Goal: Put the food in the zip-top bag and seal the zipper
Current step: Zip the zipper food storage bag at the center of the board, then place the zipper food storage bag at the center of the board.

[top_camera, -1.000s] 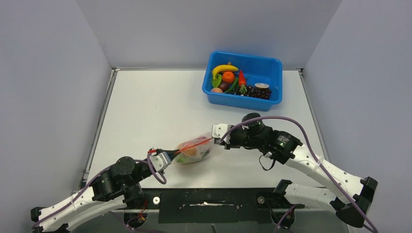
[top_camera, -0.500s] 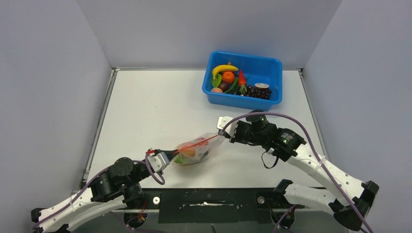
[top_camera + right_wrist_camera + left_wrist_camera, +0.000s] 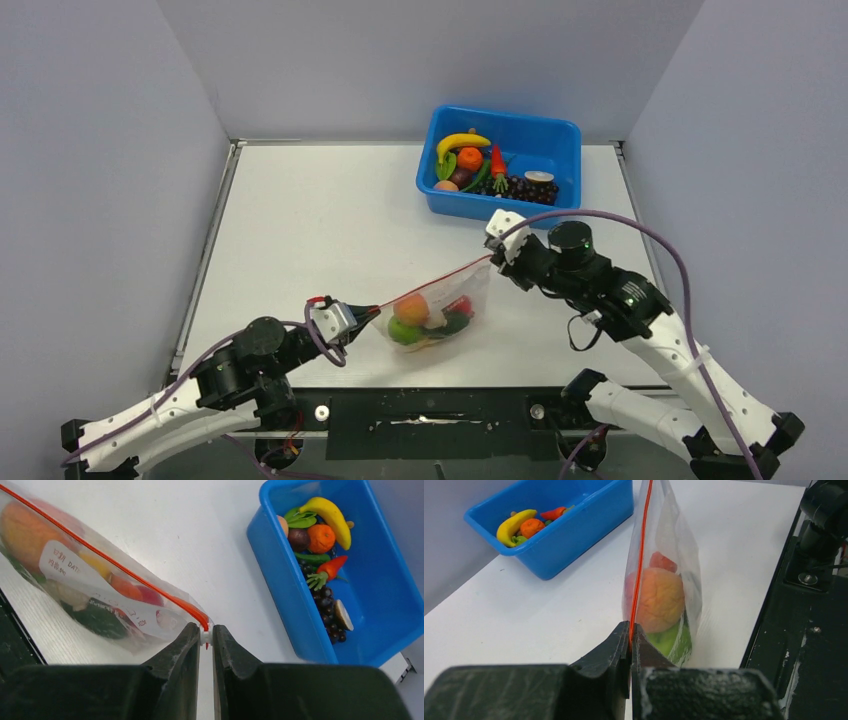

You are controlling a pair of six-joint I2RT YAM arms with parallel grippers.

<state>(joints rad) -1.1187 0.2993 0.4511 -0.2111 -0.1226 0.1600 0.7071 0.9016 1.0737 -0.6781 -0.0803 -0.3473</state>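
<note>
My left gripper [image 3: 630, 630] has its fingers clenched flat on the near end of the zipper [image 3: 642, 555], with no gap showing between them. The right gripper [image 3: 206, 631] is pinched on the far end, its fingers almost together around a small white piece where the orange strip stops. I take that piece for the slider or end tab, but it is too small to be sure. Between the two grips the zipper runs as one straight, taut line, raised above the table [image 3: 320, 220] and climbing toward the right arm. The bag [image 3: 440, 318] hangs under it, to the near side of centre. I cannot tell whether its bottom rests on the surface. The food [image 3: 425, 312] sits inside in a clump: a peach [image 3: 659, 600] with a green fruit [image 3: 669, 639] beneath it, something red behind, and a dark green piece low down. I judge loading done and sealing finished or nearly so, since the strip reads as a single thin line with no open mouth. I cannot check every part of its length. What is left is confirming the seal, lowering the bag and letting go. The blue bin [image 3: 500, 208] at the far right holds other toy produce, well apart from the bag.
</note>
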